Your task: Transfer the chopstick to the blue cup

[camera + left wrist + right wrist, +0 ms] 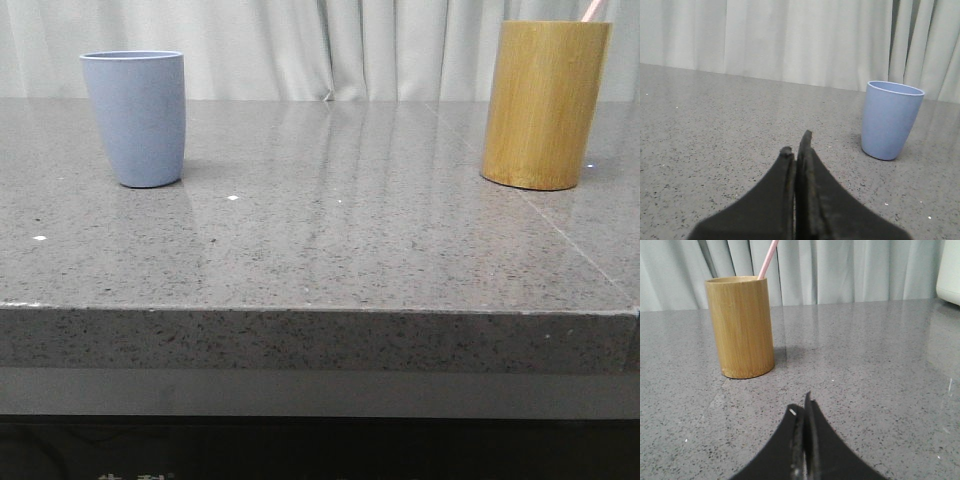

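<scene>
The pale periwinkle blue cup (135,117) stands upright at the left of the grey stone table; the left wrist view shows the blue cup (890,120) some way beyond my left gripper (796,145), which is shut with nothing in it. A pale pink chopstick (593,10) pokes out of a tall bamboo cylinder (545,104) at the right. In the right wrist view the chopstick (768,258) leans out of the bamboo cylinder (741,326), well ahead of my shut, empty right gripper (801,407). Neither gripper appears in the front view.
The table's front edge (320,310) runs across the front view. White curtains (330,45) hang behind the table. A white object (949,270) stands at the edge of the right wrist view.
</scene>
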Controlling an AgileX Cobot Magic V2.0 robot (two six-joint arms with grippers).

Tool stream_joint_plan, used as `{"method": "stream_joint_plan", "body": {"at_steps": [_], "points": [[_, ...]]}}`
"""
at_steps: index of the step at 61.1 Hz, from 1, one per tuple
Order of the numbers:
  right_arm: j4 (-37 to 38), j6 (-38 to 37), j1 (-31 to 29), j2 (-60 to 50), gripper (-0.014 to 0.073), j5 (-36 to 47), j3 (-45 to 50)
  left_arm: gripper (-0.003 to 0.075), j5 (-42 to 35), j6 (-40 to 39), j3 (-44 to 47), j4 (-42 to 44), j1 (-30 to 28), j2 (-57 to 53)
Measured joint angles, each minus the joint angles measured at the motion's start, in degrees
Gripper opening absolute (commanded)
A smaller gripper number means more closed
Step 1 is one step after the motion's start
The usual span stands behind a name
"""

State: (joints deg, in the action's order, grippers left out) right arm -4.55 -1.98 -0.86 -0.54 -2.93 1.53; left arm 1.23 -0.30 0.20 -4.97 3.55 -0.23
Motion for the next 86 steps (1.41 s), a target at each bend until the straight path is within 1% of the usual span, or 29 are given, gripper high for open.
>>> {"method": "stream_joint_plan", "body": {"at_steps": [16, 27, 33, 43, 52, 58, 66, 73, 78, 86], "points": [[0.0, 0.0, 0.0, 0.0, -0.0067, 0.02, 0.0, -0.0019, -0.13, 0.0, 0.0, 0.0, 0.0, 0.0], [0.0, 0.0, 0.0, 0.0, -0.0067, 0.51, 0.0, -0.0019, -3.81, 0.0, -0.11, 0.0, 0.0, 0.0], [0.0, 0.0, 0.0, 0.0, -0.0067, -2.16, -1.31, -0.0019, -3.43, 0.0, -1.47, 0.0, 0.0, 0.0], [0.23, 0.0, 0.0, 0.0, -0.0067, -7.17, -9.18, -0.0019, 2.28, 0.0, -10.94, 0.0, 0.0, 0.0], [2.36, 0.0, 0.0, 0.0, -0.0067, -11.3, -19.36, -0.0019, 9.39, 0.0, -22.99, 0.22, 0.0, 0.67], [2.6, 0.0, 0.0, 2.44, -0.0067, -14.05, -26.25, -0.0019, 15.19, 0.0, -30.47, 0.22, 0.0, 4.42], [2.68, 0.0, 0.0, 8.93, -0.0067, -18.6, -34.52, -0.0019, 22.51, 0.0, -38.22, 0.29, 0.0, 11.78], [2.82, 0.0, 0.0, 15.81, -0.0067, -22.62, -39.27, -0.0019, 27.82, 0.3, -42.66, 0.34, 0.0, 19.14], [2.82, 0.0, 0.0, 20.64, -0.0067, -25.49, -41.12, -0.0019, 29.46, 0.3, -43.52, 0.43, 0.0, 24.09], [2.82, 0.0, 0.0, 27.22, -0.0067, -28.78, -41.35, -0.0019, 31.12, 0.3, -43.51, 0.43, 0.0, 30.57]]}}
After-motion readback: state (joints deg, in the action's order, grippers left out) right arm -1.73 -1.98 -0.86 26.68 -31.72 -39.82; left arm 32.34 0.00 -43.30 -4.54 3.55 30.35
